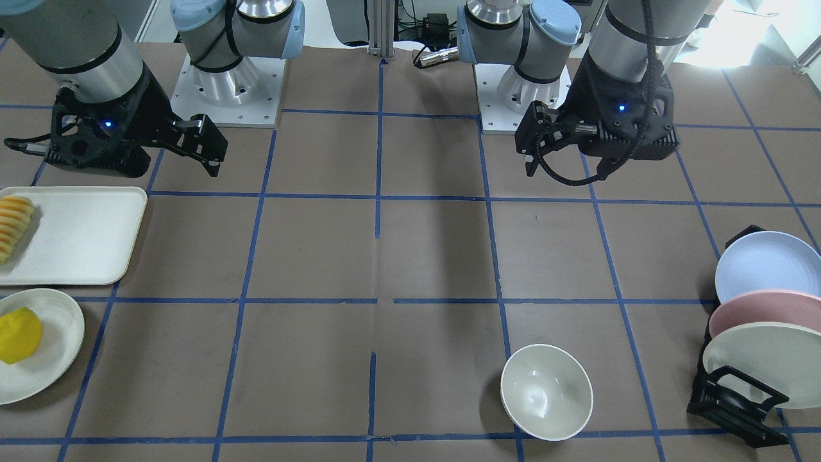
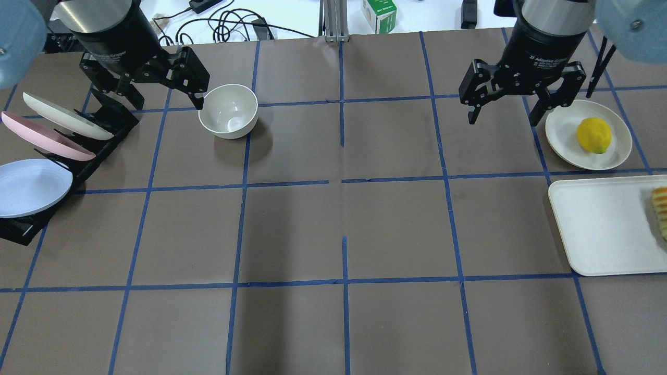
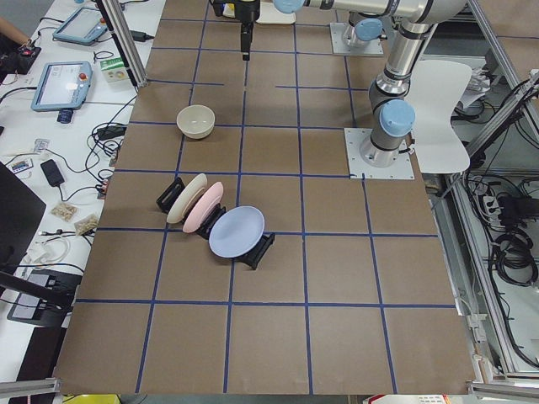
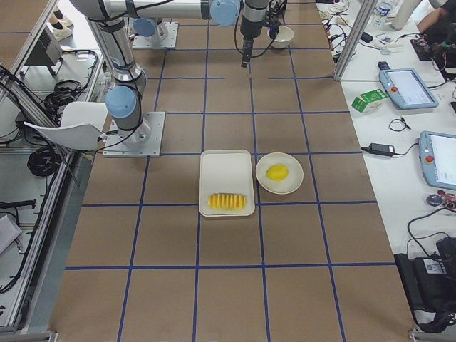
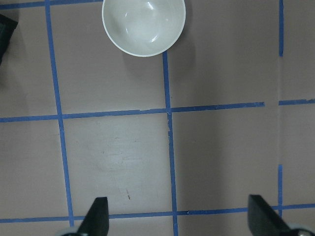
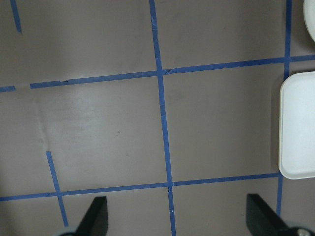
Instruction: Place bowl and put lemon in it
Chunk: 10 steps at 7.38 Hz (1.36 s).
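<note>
The small, deep, glossy off-white bowl (image 2: pixel 228 111) stands upright on the brown paper worktop (image 2: pixel 396 224) with its blue tape grid. The left hand (image 2: pixel 169 105) hangs above the worktop on the robot's side of the bowl, well apart from it. Its fingers are spread wide and grip nothing. Far across the worktop from the bowl, the whole bright yellow lemon (image 2: pixel 594 135) lies on a round off-white plate (image 2: pixel 565 138). The right hand (image 2: pixel 502 121) is likewise spread wide and grips nothing. It hangs raised and apart from the lemon, on the lemon's bowl-facing side. A black rack of three plates (image 2: pixel 117 125) stands near the bowl, on the side away from the lemon.
</note>
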### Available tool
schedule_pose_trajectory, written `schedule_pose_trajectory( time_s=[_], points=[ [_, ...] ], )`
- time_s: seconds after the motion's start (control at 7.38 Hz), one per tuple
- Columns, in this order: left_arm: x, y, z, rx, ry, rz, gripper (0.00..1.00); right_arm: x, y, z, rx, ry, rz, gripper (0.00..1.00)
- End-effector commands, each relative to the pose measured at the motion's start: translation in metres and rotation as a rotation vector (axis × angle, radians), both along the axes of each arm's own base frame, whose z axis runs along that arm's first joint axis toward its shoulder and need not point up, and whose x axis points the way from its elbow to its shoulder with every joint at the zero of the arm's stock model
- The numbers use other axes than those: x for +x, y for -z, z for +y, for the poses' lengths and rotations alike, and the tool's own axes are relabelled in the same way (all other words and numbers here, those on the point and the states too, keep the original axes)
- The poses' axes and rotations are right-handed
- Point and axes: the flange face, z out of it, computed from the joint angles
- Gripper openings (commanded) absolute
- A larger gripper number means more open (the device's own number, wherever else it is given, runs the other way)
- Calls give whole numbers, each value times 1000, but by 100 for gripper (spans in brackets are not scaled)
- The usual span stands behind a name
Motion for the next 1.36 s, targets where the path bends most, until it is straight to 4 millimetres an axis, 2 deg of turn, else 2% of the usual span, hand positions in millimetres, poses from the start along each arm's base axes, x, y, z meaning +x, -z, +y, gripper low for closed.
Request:
schedule_pose_trajectory(
  time_s=[0.0, 0.27, 0.41, 0.54, 0.68, 0.81, 0.95, 1.08, 1.22],
  points=[
    [-1, 3, 3, 7, 0, -2, 100, 0, 0, 0, -2, 0, 1, 100],
    [-2, 11, 3, 25, 1, 0, 100, -6, 1, -4, -8, -2, 7, 100],
    [-1, 17, -3, 47, 6, 4, 100, -26, 9, -14, -2, 17, 11, 100],
    [9, 43, -30, 76, -26, 9, 100, -80, 18, -27, 0, 66, 3, 100],
    [33, 87, -73, 74, -57, 20, 100, -141, 20, -33, -17, 36, -9, 100],
    [45, 122, -115, 36, -46, 22, 100, -197, 43, -51, -50, 10, -7, 100],
    [65, 159, -156, 39, -17, 20, 100, -244, 89, -80, -65, -34, -3, 100],
    [96, 188, -189, 56, -25, 52, 100, -275, 121, -90, -52, -78, -7, 100],
    [114, 226, -209, 68, 31, 74, 100, -298, 138, -92, -41, -118, -1, 100]
  ],
)
